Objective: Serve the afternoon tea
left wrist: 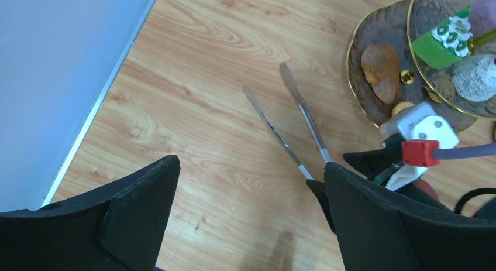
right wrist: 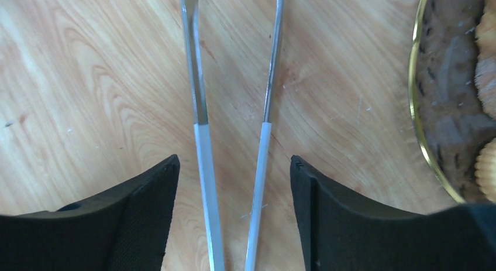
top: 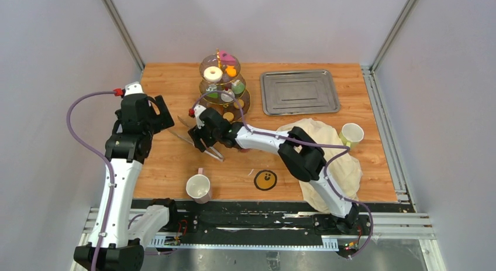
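The three-tier smoky glass stand (top: 224, 86) stands at the back middle, holding a white donut (top: 213, 74), an orange macaron (top: 231, 72) and small colourful cakes. One pale mug (top: 199, 188) stands near the front edge, the other (top: 351, 133) on the right by the cloth. Metal tongs (top: 193, 141) lie flat on the wood in front of the stand. My right gripper (top: 205, 143) is open, its jaws (right wrist: 234, 163) straddling both tong arms (right wrist: 202, 136) without touching them. My left gripper (top: 162, 116) is open and empty (left wrist: 251, 165), just left of the tong tips (left wrist: 292, 101).
A rectangular steel tray (top: 299, 91) lies at the back right. A large cream cloth (top: 327, 154) is bunched at the right under the right arm. A yellow smiley disc (top: 265, 180) lies near the front. The stand's gold rim (right wrist: 418, 107) is close to my right fingers.
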